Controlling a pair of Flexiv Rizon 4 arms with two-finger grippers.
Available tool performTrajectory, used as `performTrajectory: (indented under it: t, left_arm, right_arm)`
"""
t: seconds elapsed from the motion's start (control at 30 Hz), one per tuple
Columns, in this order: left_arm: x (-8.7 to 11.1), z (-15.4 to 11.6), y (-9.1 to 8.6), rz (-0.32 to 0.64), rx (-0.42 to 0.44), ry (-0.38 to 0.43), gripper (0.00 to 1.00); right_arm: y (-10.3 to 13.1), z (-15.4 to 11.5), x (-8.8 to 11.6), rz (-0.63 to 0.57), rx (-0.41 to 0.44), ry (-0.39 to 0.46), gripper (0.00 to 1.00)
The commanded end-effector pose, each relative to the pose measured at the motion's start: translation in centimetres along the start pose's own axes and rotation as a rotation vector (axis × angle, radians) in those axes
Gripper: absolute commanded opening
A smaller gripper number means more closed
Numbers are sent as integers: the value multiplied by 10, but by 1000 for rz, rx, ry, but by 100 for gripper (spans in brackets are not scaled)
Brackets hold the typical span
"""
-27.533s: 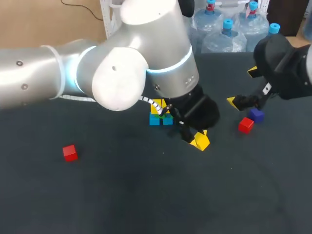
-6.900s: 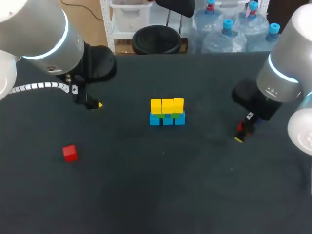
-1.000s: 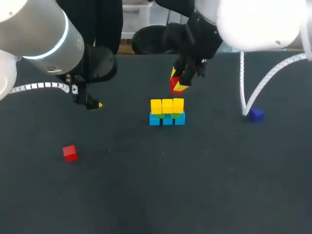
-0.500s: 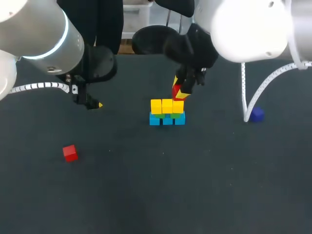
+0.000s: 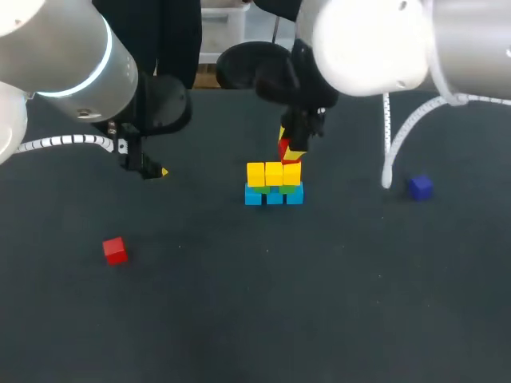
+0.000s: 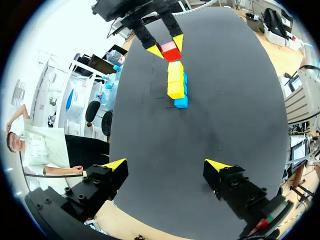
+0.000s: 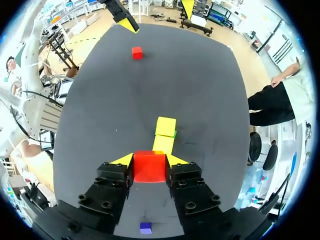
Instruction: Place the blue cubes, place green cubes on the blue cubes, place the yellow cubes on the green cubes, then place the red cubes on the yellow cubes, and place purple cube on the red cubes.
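Dark matte table [image 5: 239, 319], flat, slightly speckled top. Mid-table is a stacked wall of small square-edged plastic-looking blocks. Bottom row is 3 blue cubes [image 5: 274, 197] side by side with small gaps between them. The green cubes [image 5: 262, 189] on them show only as a thin strip, count not clear. On top are 3 yellow cubes [image 5: 274, 173], smooth, in a row.

Red cubes: 2. The held red cube [image 7: 149, 166] is pinched between both yellow fingertips of the right gripper [image 5: 291, 150], one tip on each side face. It hangs some way above the right-end yellow cube, not touching it. The loose red cube [image 5: 115, 250] lies on the table well off to the left of the wall.

Purple cube [image 5: 420, 187]: 1, alone on the table, well to the right.

Left gripper [image 6: 166, 165] hangs over the left side of the table, fingers spread wide, nothing between them.
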State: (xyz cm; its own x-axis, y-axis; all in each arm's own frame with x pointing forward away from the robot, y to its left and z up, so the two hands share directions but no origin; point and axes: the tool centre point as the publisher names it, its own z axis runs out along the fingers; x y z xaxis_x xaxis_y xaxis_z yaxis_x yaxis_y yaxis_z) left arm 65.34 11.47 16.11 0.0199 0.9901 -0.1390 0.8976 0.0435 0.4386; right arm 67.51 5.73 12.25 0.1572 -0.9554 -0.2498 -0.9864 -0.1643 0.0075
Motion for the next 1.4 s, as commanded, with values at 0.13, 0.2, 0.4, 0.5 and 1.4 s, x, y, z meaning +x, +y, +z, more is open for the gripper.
performTrajectory:
  t: [0.13,0.2,0.4,0.5,1.4]
  left_arm:
    - [-1,1,0,-2,-1,4,100]
    - [-1,1,0,-2,-1,4,100]
    - [-1,1,0,-2,-1,4,100]
    - [-1,1,0,-2,-1,4,100]
    - [-1,1,0,-2,-1,4,100]
  right_arm:
    - [-16,5,-6,13,-24,13,0]
    - [-18,6,-6,21,-17,3,0]
    - [-17,13,-1,48,-21,-11,0]
    - [-16,15,1,52,-23,-14,0]
    - [-12,30,4,70,-57,-23,0]
